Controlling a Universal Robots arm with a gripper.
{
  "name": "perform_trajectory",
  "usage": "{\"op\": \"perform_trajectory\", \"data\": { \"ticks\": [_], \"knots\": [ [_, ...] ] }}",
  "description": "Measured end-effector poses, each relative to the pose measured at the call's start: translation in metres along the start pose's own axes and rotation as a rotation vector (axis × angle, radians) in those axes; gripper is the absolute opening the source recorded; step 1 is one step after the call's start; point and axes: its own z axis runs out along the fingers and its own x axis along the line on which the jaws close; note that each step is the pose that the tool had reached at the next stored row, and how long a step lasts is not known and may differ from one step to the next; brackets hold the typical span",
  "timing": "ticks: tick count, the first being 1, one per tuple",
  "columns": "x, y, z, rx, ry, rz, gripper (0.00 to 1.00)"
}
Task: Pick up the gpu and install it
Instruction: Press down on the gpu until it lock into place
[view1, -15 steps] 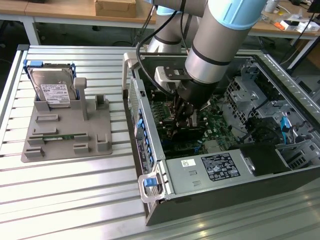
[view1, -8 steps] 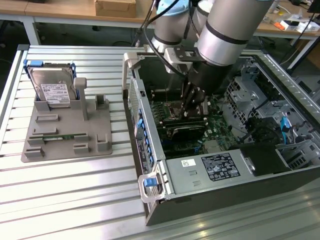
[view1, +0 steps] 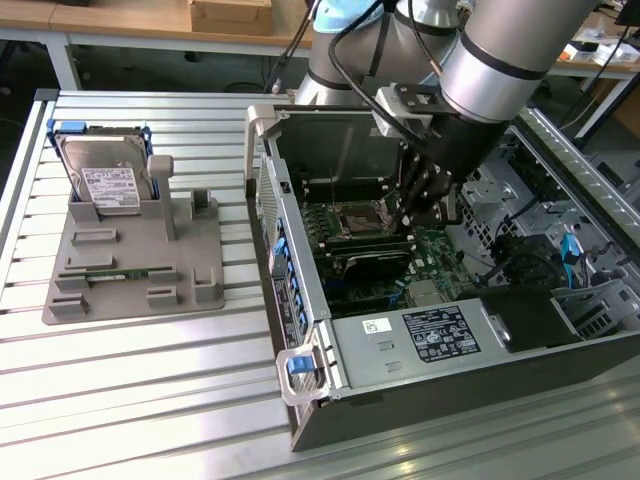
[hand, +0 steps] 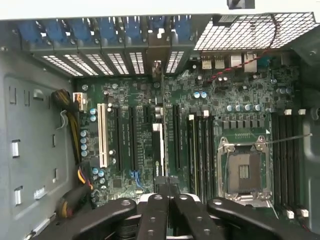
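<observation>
Gripper (hand: 167, 200) is nearly shut on nothing and the gpu (hand: 158, 150) is edge-down inside the case (view1: 300, 330), long axis along the motherboard's (hand: 240, 115) slots (right below the fingers).

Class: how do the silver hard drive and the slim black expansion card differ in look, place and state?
The silver boxy hard drive carries a white label; the slim black gpu card is dark. The hard drive stands in the grey holder outside; the gpu is inside the open computer case, over the motherboard. The gripper is shut on nothing; the hard drive is untouched.
</observation>
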Motion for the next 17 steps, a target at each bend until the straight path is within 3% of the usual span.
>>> {"op": "perform_trajectory", "data": {
  "ticks": [3, 7, 13, 17],
  "knots": [
    [0.000, 0.0007, -0.0219, 0.0000, 0.0000, 0.000, 0.13],
    [-0.001, 0.0006, -0.0220, 0.0003, -0.0011, 0.021, 0.13],
    [0.000, 0.0006, -0.0216, 0.0050, -0.0143, 0.239, 0.13],
    [0.000, 0.0006, -0.0216, 0.0067, -0.0193, 0.323, 0.13]
  ]
}}
